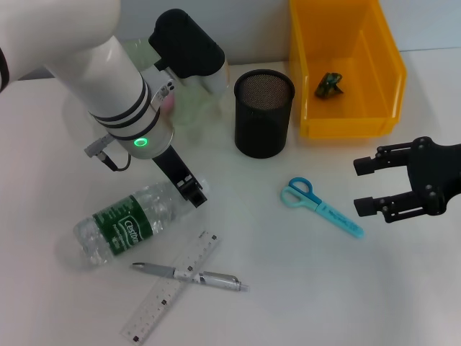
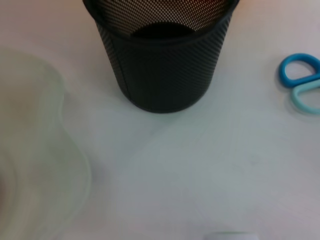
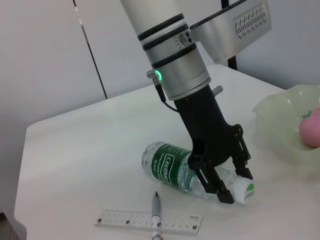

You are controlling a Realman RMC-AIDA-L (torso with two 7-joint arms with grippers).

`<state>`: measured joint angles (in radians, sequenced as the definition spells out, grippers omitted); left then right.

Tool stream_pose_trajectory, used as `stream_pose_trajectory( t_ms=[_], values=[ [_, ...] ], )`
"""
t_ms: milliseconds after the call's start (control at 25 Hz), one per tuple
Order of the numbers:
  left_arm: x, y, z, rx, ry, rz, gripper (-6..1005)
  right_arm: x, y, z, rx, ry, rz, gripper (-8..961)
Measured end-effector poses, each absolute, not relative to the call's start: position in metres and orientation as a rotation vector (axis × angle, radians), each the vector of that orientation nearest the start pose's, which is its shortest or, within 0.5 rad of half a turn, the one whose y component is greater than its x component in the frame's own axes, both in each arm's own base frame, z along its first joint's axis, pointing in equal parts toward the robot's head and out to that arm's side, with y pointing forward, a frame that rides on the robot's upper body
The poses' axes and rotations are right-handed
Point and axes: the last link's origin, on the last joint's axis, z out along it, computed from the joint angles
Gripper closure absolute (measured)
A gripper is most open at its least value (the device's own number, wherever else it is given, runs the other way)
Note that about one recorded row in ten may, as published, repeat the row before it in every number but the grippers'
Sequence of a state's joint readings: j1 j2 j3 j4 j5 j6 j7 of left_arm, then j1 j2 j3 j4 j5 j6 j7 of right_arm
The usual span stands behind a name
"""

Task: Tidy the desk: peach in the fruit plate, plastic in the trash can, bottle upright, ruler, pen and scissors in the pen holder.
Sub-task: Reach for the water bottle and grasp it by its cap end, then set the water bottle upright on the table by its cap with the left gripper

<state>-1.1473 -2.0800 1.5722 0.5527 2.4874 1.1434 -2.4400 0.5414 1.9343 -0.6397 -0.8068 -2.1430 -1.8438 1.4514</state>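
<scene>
Nearest the robot on the white worktop, a clear ruler lies slantwise with a pen lying across it. Just beyond them the water bottle lies on its side, green label up, its cap end pointing toward the left hand. That hand's dark fingers straddle the bottle's neck by the white cap, still closing in on it as far as the right wrist view shows. To the right, the blue scissors lie flat, and the right hand hovers just beside them, its fingers spread wide with nothing between them. Farther back stands the black mesh pen holder, upright. Left of it, partly behind the left arm, the pale green fruit plate holds the pink peach. Farthest right, the yellow bin contains a small dark greenish scrap.
</scene>
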Motion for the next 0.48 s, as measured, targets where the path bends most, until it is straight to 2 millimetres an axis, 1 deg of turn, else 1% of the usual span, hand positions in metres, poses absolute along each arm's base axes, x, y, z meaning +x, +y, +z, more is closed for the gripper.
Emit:
stream_pose_trajectory(
  t_ms=[160,480],
  values=[
    [-0.1312,0.4153,-0.0928,-2.711,-0.566,0.713,442,0.2694,0.3210,0.0767,-2.915,0.494,0.494,195],
    [-0.1283,0.4152,-0.0938,-2.722,-0.591,0.666,495,0.2692,0.3210,0.0763,-2.915,0.499,0.495,195]
  ],
)
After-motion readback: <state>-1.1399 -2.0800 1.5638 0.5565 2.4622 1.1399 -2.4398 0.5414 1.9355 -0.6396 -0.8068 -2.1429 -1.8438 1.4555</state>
